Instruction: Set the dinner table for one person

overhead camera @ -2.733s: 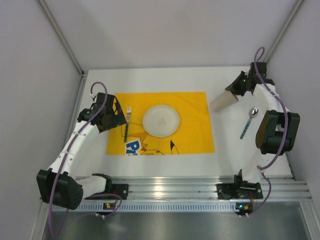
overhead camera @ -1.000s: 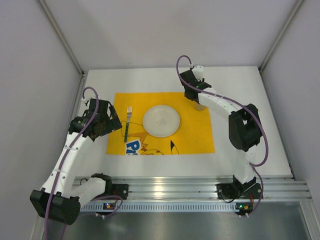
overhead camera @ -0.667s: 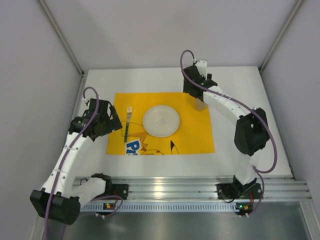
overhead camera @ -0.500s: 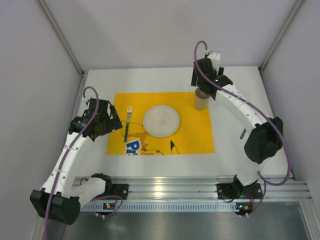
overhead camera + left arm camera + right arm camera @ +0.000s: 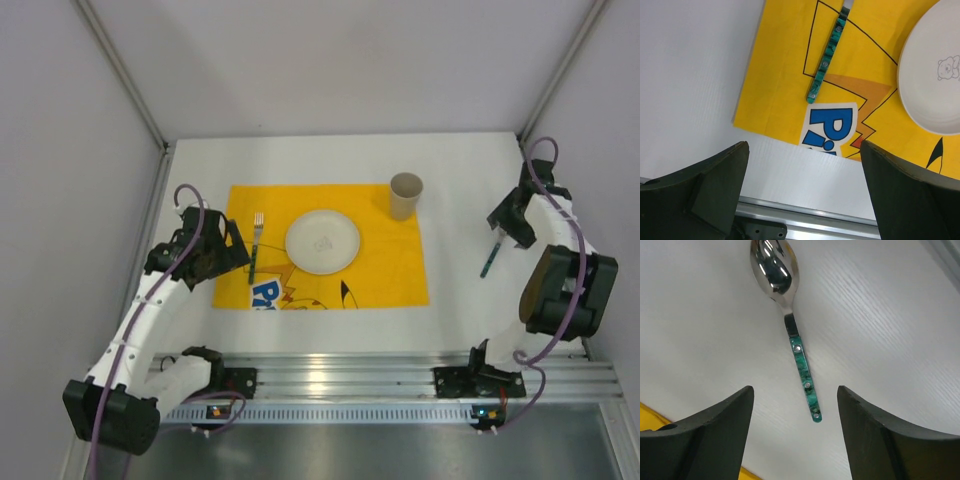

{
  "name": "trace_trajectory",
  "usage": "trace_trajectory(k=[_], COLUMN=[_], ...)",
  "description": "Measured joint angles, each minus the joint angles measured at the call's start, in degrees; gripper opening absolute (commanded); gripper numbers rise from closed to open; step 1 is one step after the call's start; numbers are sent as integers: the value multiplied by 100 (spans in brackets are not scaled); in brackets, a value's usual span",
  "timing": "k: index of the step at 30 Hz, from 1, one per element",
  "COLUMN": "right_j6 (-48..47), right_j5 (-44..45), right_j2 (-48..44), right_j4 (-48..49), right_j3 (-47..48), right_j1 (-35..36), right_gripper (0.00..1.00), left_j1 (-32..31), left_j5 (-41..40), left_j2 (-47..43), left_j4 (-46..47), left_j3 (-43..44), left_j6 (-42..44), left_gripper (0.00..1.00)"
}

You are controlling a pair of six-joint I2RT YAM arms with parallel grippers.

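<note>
The dinner table (image 5: 300,330) lies under the yellow cloth (image 5: 385,275) and runs past it on every side. On the cloth sit a plate (image 5: 322,241) at the middle, a fork (image 5: 254,250) along the left side, and a cup (image 5: 405,195) upright at the far right corner. The spoon (image 5: 790,335) lies on bare table well right of the cloth — not yet in the setting.

The right gripper (image 5: 794,407) hangs over its green handle, fingers spread wide and empty. The handle is thin and flat on a hard top, so a shallow close would likely skid it away. A pinch near its end may let the bowl droop. On the way to the cloth the arm could clip the light cup and tip it.

The left gripper (image 5: 802,150), also spread and empty, hovers over the cloth's near left corner — a low sweep there could ruck it.
</note>
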Motion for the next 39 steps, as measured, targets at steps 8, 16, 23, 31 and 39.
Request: trace_trajectory(k=[8, 16, 23, 31, 39], right_j6=[-48, -94, -173, -348, -393], right_j5=[-474, -533, -511, -457, -232], right_j2=[1123, 1567, 1580, 1445, 684], right_j4=[-164, -81, 17, 101, -505], right_j3=[2, 26, 13, -83, 785], right_j1=[-87, -131, -142, -149, 260], right_gripper=[58, 36, 0, 0, 0], left_j1=[0, 0, 0, 0, 0], left_j5=[55, -24, -55, 0, 247], left_j2=[59, 44, 59, 439, 1226], left_j4=[201, 225, 223, 223, 229], left_j3=[-7, -11, -11, 72, 979], left_j6=[-7, -92, -109, -98, 26], left_gripper=[98, 98, 98, 97, 98])
